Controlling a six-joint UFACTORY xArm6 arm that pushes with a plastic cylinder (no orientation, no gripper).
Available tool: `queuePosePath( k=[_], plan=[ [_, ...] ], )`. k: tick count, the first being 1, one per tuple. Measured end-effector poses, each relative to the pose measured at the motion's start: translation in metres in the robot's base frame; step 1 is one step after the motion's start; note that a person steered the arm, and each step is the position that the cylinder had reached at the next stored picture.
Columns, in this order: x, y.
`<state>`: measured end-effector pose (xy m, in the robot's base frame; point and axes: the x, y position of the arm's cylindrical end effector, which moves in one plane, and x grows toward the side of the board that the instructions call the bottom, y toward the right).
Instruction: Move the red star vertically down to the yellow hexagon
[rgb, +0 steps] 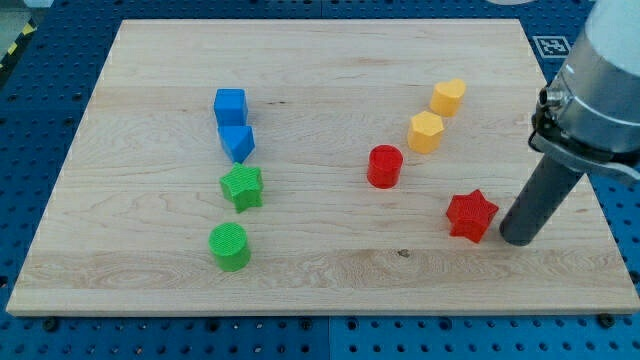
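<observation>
Nearest the view's bottom sits the green round block (231, 246), at about seven o'clock from the middle of the wooden counter (320, 275), well apart from the counter's lower edge. Over on the view's right, slightly higher, the arm's dark rod comes down from a grey body at the upper right corner, and the tip (518, 237) rests on the counter at three o'clock from the red star (471, 215), just beside it; whether the two touch cannot be told. The arm carries no hand, only this bare rod, so nothing is grasped. The red star lies at about four o'clock from the counter's middle, well in from the right edge. Going up the view on the left side, the green star (242, 187) stands at twelve o'clock from the green round block, near it but apart. Further right, the red round block (384, 166) sits at ten o'clock from the red star, well apart from it. Above the green star, the blue block with a pointed lower end (237, 142) appears to touch the blue cube (230, 106) directly above it. On the right, the yellow hexagon (425, 131) lies at one o'clock from the red round block, and a second yellow block (448, 97), its shape unclear, stands just beside it at one o'clock, farthest up the view.
</observation>
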<state>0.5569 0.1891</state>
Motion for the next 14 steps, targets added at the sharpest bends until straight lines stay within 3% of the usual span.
queuePosePath(
  k=[3, 5, 8, 11, 14],
  plan=[
    [0.006, -0.002],
    [-0.013, 0.014],
    [-0.014, -0.033],
    [-0.038, -0.026],
    [-0.029, -0.052]
  ],
)
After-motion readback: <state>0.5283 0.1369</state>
